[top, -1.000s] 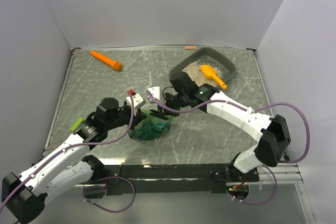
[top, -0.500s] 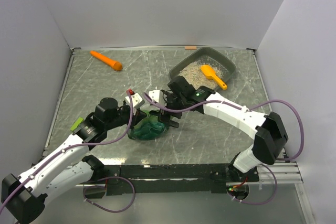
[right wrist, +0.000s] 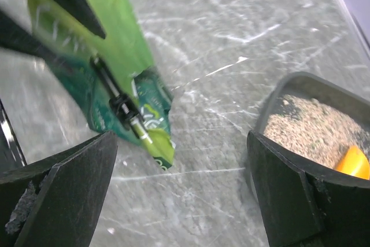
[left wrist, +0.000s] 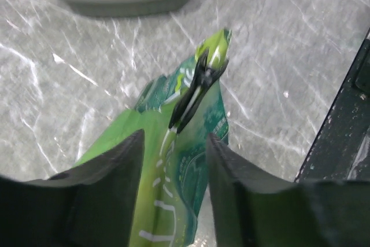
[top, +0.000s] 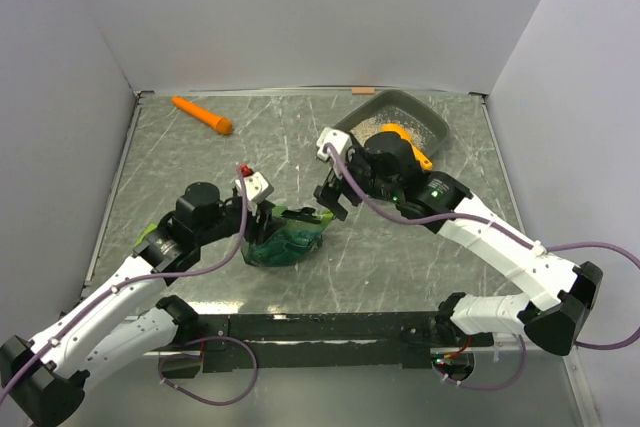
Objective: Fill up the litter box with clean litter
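Note:
The dark grey litter box point(top: 432, 123) stands at the back right, holding pale clean litter point(right wrist: 315, 125) and an orange scoop point(top: 405, 137). My right arm hides its near corner in the top view. The green bag point(top: 283, 239) lies slumped on the table at centre, a black clip point(left wrist: 193, 91) along its top edge. My left gripper point(top: 262, 219) straddles the bag's left end, jaws open, with a gap showing beside the right finger point(left wrist: 243, 195). My right gripper point(top: 333, 197) hovers wide open between bag and litter box, holding nothing.
An orange carrot-shaped object point(top: 203, 114) lies at the back left. White walls close in the table on three sides. The black base rail point(top: 330, 327) runs along the near edge.
My right gripper let go of the bag, opened wide and drew back toward the litter box. The left jaws have parted around the bag, which stays on the table.

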